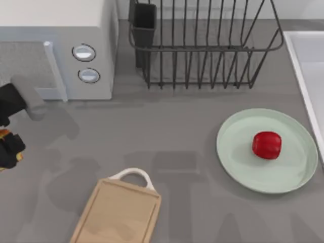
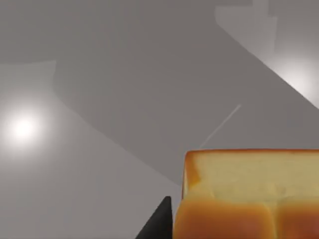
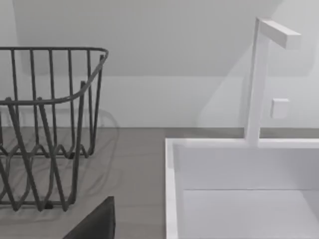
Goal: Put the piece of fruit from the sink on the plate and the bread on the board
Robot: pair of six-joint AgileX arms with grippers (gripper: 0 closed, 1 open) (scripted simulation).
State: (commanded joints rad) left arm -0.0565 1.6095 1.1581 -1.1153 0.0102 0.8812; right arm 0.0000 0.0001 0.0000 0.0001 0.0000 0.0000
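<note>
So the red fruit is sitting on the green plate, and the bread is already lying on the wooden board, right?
Not quite. The red fruit is on the green plate, but the wooden board is bare in the top view. The bread sits in the left hand by the table's left edge, as the left wrist view shows.

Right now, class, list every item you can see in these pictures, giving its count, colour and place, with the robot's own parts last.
microwave: one, white, back left of the table.
dish rack: one, dark wire, back middle.
sink: one, white, right edge of the table.
tap: one, white, behind the sink.
plate: one, pale green, right of centre.
fruit: one, red, on the plate.
board: one, light wood with a white handle, front, left of centre.
bread: one, golden orange, held at the left edge of the table.
left gripper: one, black, left edge, shut on the bread.
right gripper: one, dark, facing the sink and dish rack.
</note>
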